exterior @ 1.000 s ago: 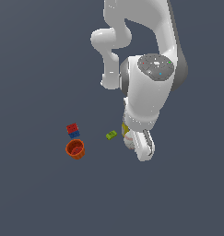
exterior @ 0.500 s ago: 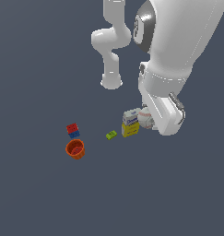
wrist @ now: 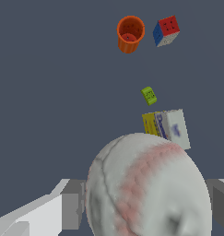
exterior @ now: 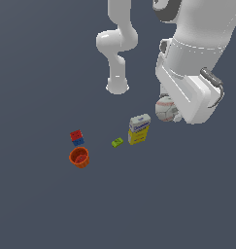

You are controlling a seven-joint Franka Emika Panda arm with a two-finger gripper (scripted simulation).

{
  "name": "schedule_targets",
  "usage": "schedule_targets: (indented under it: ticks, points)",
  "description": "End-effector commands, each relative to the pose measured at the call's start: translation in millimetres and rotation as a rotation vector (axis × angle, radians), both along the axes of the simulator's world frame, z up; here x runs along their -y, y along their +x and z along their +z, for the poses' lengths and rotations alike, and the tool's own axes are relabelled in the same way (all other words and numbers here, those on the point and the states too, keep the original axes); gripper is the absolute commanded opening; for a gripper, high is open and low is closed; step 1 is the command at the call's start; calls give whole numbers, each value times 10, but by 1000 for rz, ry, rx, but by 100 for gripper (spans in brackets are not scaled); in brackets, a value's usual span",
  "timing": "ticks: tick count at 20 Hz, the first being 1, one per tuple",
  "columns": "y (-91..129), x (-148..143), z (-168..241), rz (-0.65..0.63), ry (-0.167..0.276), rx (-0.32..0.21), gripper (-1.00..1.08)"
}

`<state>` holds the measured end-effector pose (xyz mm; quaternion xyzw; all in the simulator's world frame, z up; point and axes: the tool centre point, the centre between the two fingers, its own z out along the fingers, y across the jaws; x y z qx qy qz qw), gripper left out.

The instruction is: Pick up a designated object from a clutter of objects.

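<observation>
So the gripper is clamped on the baseball, one finger pressed against each side of it in the wrist view. The ball fills the lower middle of that view, white with a faded reddish band of stitching running across it. In the exterior view the ball sits tucked under the big white arm, and it looks lifted off the tabletop rather than resting on it, though the arm hides part of it.

Closest thing to the ball is the white-and-yellow box, standing on the tabletop just off toward the exterior view's left and a bit lower in the picture. It isn't touching the ball. Next to that, further to the exterior view's left, is the tiny green block, near the box but apart from it.

Further out still you get the red-and-blue block and the orange cup, which sit close together, cup upright with its opening facing up. Both are well apart from the ball.

The arm's base stands behind all of it on the dark grey surface.
</observation>
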<state>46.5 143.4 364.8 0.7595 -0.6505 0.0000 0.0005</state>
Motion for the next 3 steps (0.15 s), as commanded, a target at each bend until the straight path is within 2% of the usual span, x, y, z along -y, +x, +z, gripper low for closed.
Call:
schedule_targets:
  ticks: [1, 3]
  points:
    - [-5, -20, 60, 0, 0, 1, -100]
    - [-6, -25, 70, 0, 0, 1, -100]
